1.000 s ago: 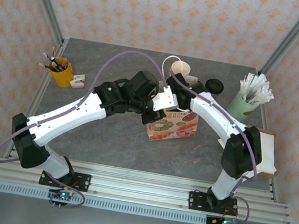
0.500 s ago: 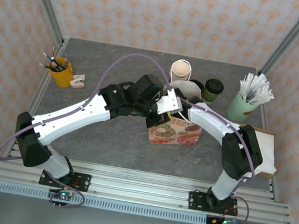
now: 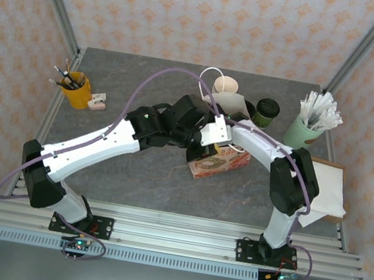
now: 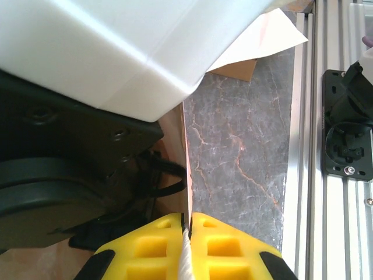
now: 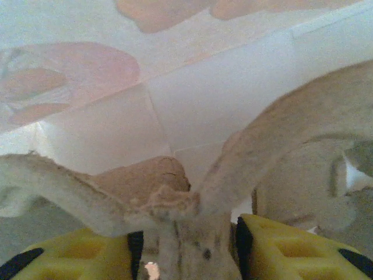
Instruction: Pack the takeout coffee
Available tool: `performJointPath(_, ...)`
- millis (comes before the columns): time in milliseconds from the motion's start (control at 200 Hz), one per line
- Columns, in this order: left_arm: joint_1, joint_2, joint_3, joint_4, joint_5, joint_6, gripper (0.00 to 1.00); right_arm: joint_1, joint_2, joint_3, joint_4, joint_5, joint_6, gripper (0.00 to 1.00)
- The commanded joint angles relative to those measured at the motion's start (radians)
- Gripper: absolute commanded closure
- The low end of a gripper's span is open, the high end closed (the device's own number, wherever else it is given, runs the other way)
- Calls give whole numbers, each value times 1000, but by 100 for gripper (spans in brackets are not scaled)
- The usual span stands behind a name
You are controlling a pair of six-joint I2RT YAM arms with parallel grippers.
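The takeout coffee (image 3: 266, 112) is seen upright on the grey table (image 3: 131, 174), its black lid on, toward the far right. It is placed outside the paper bag (image 3: 223, 162) with the doughnut print, behind the bag and to its right, and is touched by neither gripper.

The left gripper (image 4: 186, 228) is pressed together on the thin upper edge of the bag, whose paper wall is pinched between the yellow fingers (image 4: 154, 245). The right gripper (image 5: 186, 248) is lowered into the bag, whose pale printed inside is seen close ahead of it. Its jaws are parted on either side of a ridge of a brown moulded-pulp piece (image 5: 175, 198). A slim gap is seen at one pad, so the ridge is not judged to be clamped.

Between the bag and the coffee the white forearm of the right arm (image 3: 262, 144) is stretched, with the cup just beyond it. A cream-coloured cup (image 3: 226, 87) is found near the coffee, to its left. A pale mint cup (image 3: 303, 134) filled with white wrapped sticks is stood to the right of the coffee. White paper sheets (image 3: 330, 185) are laid at the right edge of the table. Well apart at the far left, a yellow cup (image 3: 76, 93) of pens is set.
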Motion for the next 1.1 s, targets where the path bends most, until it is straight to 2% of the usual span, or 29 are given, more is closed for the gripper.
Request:
performJointPath(0, -4, 14, 58, 12, 13, -2, 100, 4, -71, 35, 46, 43, 43, 39)
performJointPath(80, -3, 22, 72, -23, 0, -12, 99, 5, -100, 63, 56, 40, 4, 35)
performJointPath(160, -1, 26, 96, -60, -31, -30, 82, 4, -120, 69, 43, 19, -41, 29)
performJointPath(260, 22, -8, 130, -102, -33, -62, 48, 4, -164, 11, 68, -1, -71, 27)
performJointPath(430, 174, -151, 96, -37, 115, -247, 23, 5, -218, -86, 142, -72, -135, 27)
performJointPath(490, 208, -189, 63, -2, 25, -299, 15, 4, -231, -100, 160, -89, -166, 27)
performJointPath(570, 238, -201, 47, 15, -166, -347, 14, 4, -249, -118, 174, -105, -214, 26)
performJointPath(661, 258, -189, 46, 32, -311, -441, 14, 4, -268, -140, 192, -101, -242, 25)
performJointPath(801, 273, -195, -39, 118, -180, -535, 15, 4, -273, -156, 222, -121, -243, 23)
performJointPath(906, 272, -174, -98, 138, -207, -621, 18, 4, -276, -175, 250, -118, -260, 18)
performJointPath(1026, 272, -135, -120, 239, -142, -672, 19, 4, -257, -150, 238, -115, -294, 17)
performJointPath(1091, 272, -97, -97, 243, -145, -684, 21, 5, -252, -137, 234, -116, -296, 17)
